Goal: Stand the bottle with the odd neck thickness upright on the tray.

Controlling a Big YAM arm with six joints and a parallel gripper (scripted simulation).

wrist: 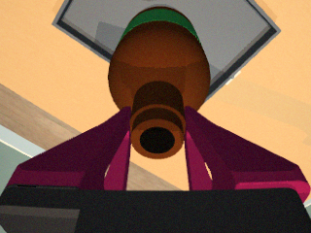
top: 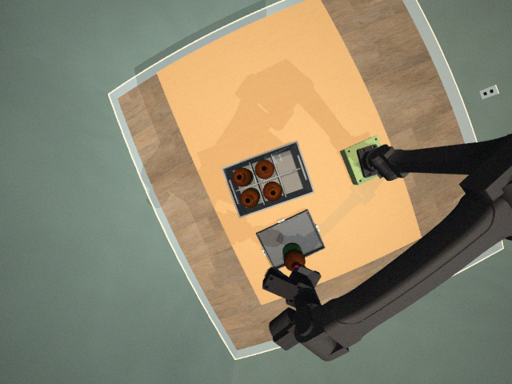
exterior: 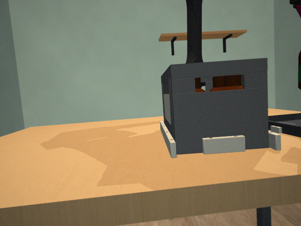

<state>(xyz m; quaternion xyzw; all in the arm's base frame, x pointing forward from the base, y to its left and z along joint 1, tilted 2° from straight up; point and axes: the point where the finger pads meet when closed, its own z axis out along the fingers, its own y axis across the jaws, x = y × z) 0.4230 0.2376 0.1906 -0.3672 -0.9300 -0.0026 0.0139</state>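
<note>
1. The gripper (top: 296, 267) was closed on the neck of a brown bottle (top: 294, 257), one magenta finger (wrist: 197, 149) on either side of the neck just below the opening.
2. The bottle, with a green band around its body, hung over the tray's (top: 306, 228) edge nearest the arm, at about 6 o'clock of the tray in the top view; whether its base touched the tray could not be told.
3. The tray, grey with a dark rim, lay at about 5 o'clock of the crate (top: 232, 196), just beside it.
4. The crate, dark grey and divided into six cells, held four brown bottles (top: 264, 168) standing in its four cells toward 9 o'clock; the two cells toward 3 o'clock held none.
5. The arm's green base plate (top: 348, 162) sat at about 3 o'clock of the crate, well apart, on the orange tabletop (top: 256, 82).
</note>
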